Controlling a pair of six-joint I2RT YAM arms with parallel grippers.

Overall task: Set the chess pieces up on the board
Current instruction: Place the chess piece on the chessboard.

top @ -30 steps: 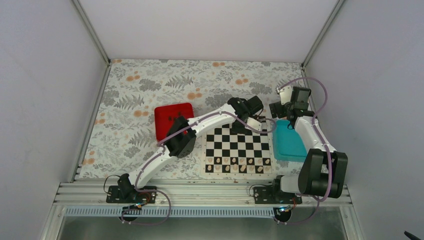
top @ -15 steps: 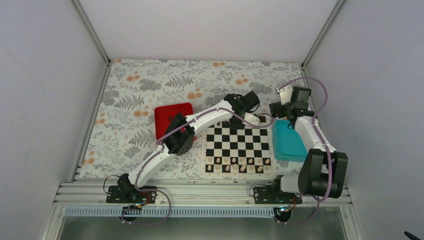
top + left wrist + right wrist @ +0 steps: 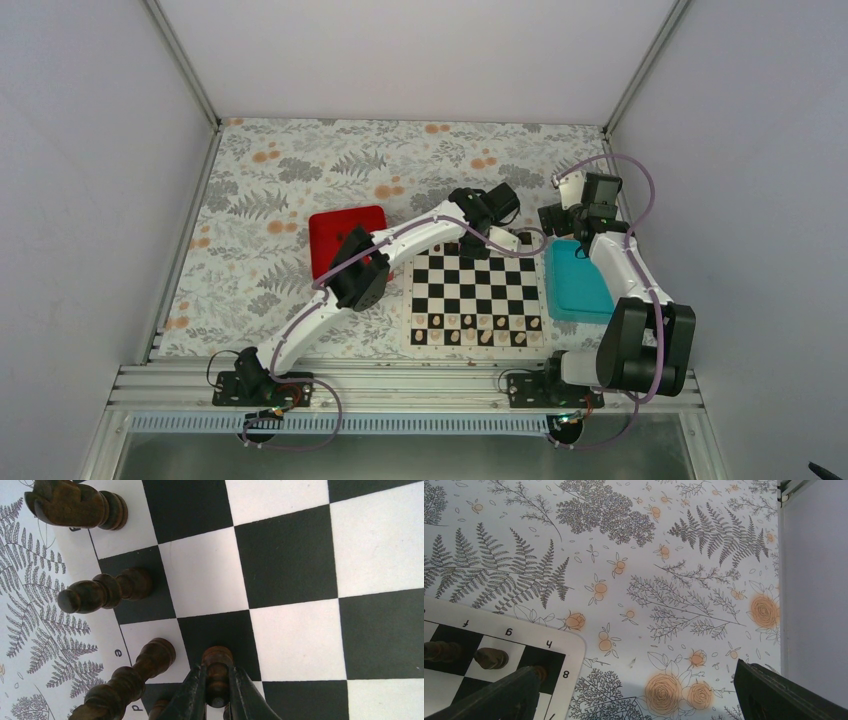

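Note:
My left gripper (image 3: 218, 692) is shut on a dark brown pawn (image 3: 217, 667), holding it upright over a black square in the second rank from the far edge; I cannot tell if its base touches. In the top view the left gripper (image 3: 478, 243) is at the far edge of the board (image 3: 476, 290). Other dark pieces stand on the far rank: a knight (image 3: 75, 504), a bishop (image 3: 102, 591) and a taller piece (image 3: 127, 677). My right gripper (image 3: 639, 700) is open and empty over the cloth beyond the board's far right corner (image 3: 566, 652), where dark pieces (image 3: 490, 658) stand.
Pale tan pieces (image 3: 470, 322) fill the board's two near ranks. A red tray (image 3: 338, 238) lies left of the board, partly under the left arm. A teal tray (image 3: 578, 285) lies right of it, beside the right arm. Walls enclose the flowered table.
My left gripper has shifted slightly toward the far edge of the board with the pawn in it. The right arm has not moved.

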